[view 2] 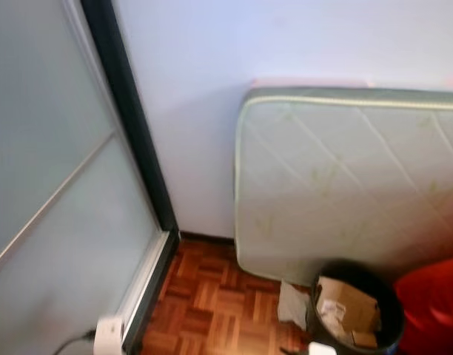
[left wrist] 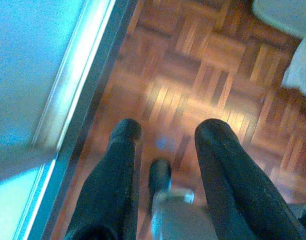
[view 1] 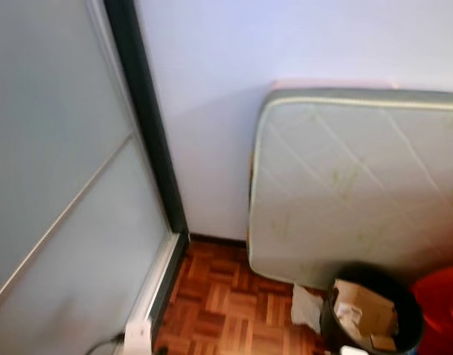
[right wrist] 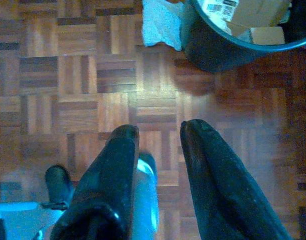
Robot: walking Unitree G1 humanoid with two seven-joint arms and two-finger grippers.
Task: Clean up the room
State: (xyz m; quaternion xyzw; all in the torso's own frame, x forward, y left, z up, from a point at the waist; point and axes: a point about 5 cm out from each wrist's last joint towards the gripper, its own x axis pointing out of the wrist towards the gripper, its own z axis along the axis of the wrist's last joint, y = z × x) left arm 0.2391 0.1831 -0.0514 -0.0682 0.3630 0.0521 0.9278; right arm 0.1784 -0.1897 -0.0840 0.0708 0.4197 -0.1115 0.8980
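A black waste bin (view 1: 374, 314) with cardboard scraps inside stands on the parquet floor, in front of a mattress (view 1: 360, 185) that leans on the wall. A crumpled white paper (view 1: 308, 307) lies on the floor against the bin's left side. My right gripper (right wrist: 160, 131) hangs open above the floor, with the bin (right wrist: 233, 35) and the paper (right wrist: 163, 25) a short way beyond its fingertips. Over bare parquet beside the door track, my left gripper (left wrist: 169, 130) is open and holds nothing. The white paper (left wrist: 300, 75) lies off to one side of it.
A frosted glass sliding door (view 1: 64, 185) with a dark frame fills the left. A white part of my left arm with a cable (view 1: 136, 336) sits in front of it. Something red (view 1: 441, 307) stands right of the bin. Parquet lies open between door and bin.
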